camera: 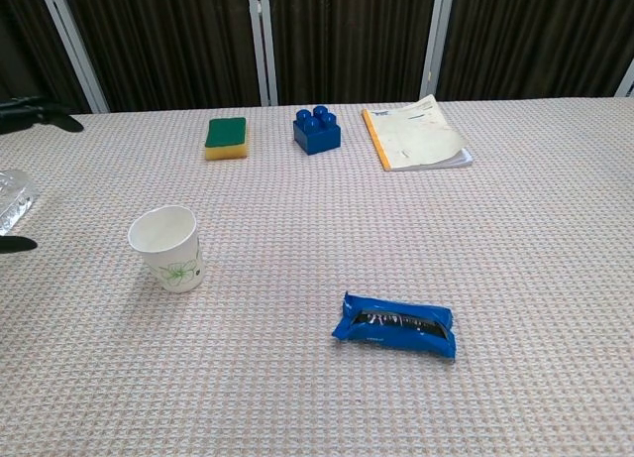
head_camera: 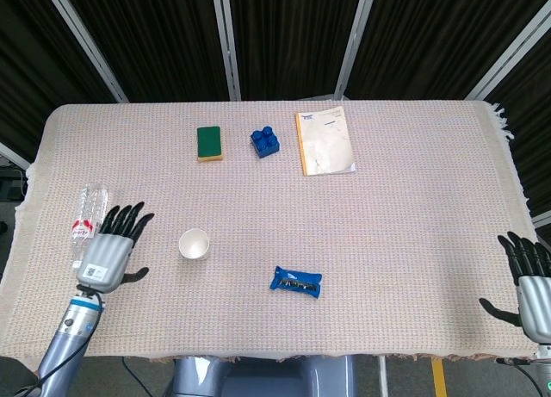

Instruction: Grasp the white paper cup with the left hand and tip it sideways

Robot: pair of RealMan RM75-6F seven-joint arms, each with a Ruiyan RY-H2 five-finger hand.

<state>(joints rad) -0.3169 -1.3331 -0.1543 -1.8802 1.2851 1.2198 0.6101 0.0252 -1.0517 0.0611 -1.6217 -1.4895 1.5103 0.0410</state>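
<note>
Standing upright near the table's front left, mouth up, the cup (head_camera: 194, 244) looks light and thin-walled, likely to crush under a hard squeeze and to skid on the woven cloth (head_camera: 413, 207); a gentle wrap around its side wall, about mid-height, seems the safest hold before it is tipped. Just to its left, apart from it, the left hand (head_camera: 110, 249) hovers with fingers spread wide and nothing in them, beside a plastic bottle (head_camera: 86, 221) lying on the cloth. In the chest view only its dark fingertips (camera: 40, 113) show at the frame's edge. At the table's front right corner, the right hand (head_camera: 529, 276) waits well apart, fingers splayed and empty
</note>
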